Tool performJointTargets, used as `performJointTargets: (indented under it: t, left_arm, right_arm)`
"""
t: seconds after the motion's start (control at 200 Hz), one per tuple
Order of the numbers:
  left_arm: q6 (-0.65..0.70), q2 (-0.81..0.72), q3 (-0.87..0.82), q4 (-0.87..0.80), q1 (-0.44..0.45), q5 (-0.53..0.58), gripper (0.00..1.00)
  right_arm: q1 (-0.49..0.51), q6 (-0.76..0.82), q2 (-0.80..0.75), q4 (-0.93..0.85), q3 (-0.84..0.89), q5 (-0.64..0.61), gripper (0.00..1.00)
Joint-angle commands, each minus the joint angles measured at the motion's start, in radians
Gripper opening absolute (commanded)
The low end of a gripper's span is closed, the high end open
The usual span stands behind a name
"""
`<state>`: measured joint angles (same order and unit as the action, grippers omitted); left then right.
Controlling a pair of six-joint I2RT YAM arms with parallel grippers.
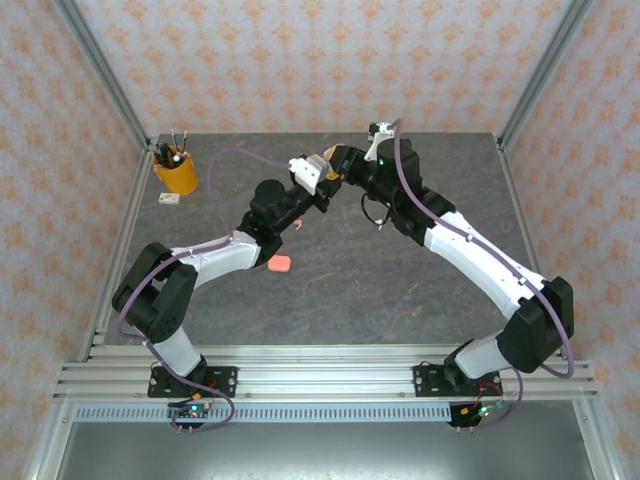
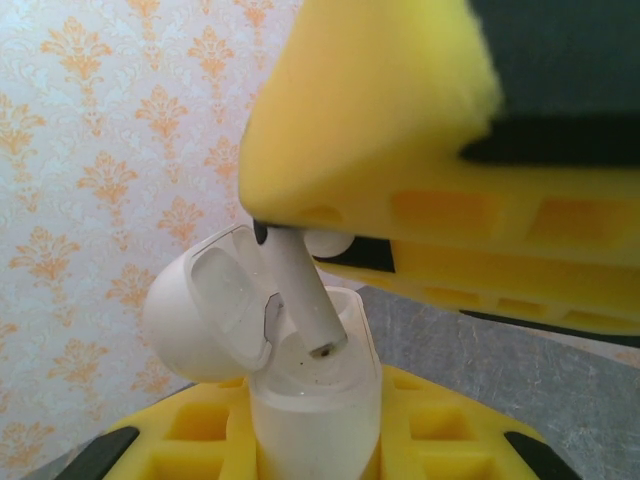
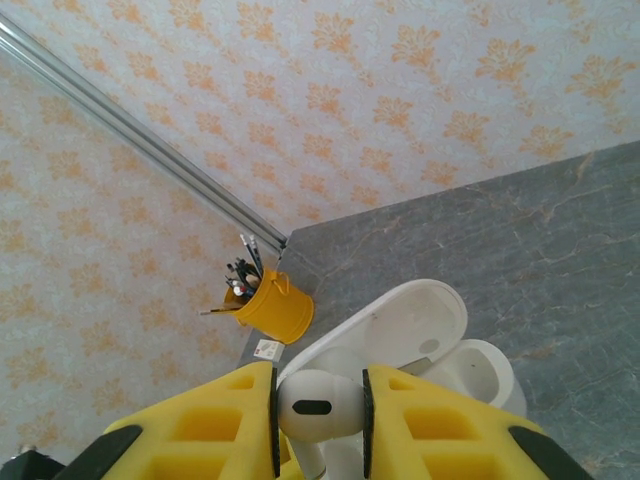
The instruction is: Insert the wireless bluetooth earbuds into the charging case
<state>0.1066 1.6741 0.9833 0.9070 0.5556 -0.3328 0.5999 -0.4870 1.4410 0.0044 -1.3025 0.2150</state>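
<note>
From above, we find the meeting point of the two arms hard to read. The left gripper [image 1: 312, 172] and right gripper [image 1: 338, 166] crowd together over the far middle of the desk [image 1: 400, 290], and what they carry shows there as no more than a pale patch. A coral-pink piece [image 1: 281, 263] lies on the desk nearer the arm bases, too small for us to name. A second coral speck [image 1: 300, 222] sits just beside the left arm, partly covered by it.

In the left wrist view, a yellow finger of the right gripper covers the head of the white earbud [image 2: 300, 290], so we see only its stem. The bottom of the charging case [image 2: 320, 410] is cut off by the lower edge. In the right wrist view the stem runs out of the bottom edge, and the yellow fingers hide the near part of the case.

The left gripper is clamped on the charging case, one yellow finger on each side of its body. The case's lid [image 2: 205, 310] is swung open to the left. The right gripper's fingers are closed on the bulb of the earbud, one pad against each side.

The stem slants down, with its tip at the mouth of the case. We cannot tell whether it touches the socket. A yellow cup [image 1: 176, 176] of pens stands far left on the desk.
</note>
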Motion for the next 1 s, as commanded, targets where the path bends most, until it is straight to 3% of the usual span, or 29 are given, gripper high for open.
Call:
performJointTargets:
  t: [0.0,0.996]
  left_arm:
    - [-0.008,-0.026,0.036,0.026,-0.003,0.003,0.00]
    - [-0.022,-0.029,0.038,0.018,-0.003,-0.014,0.00]
  right_arm:
    - [0.003,0.025,-0.002,0.045,0.014,-0.027,0.25]
    - [0.003,0.037,0.036,0.061,0.012,-0.039,0.24]
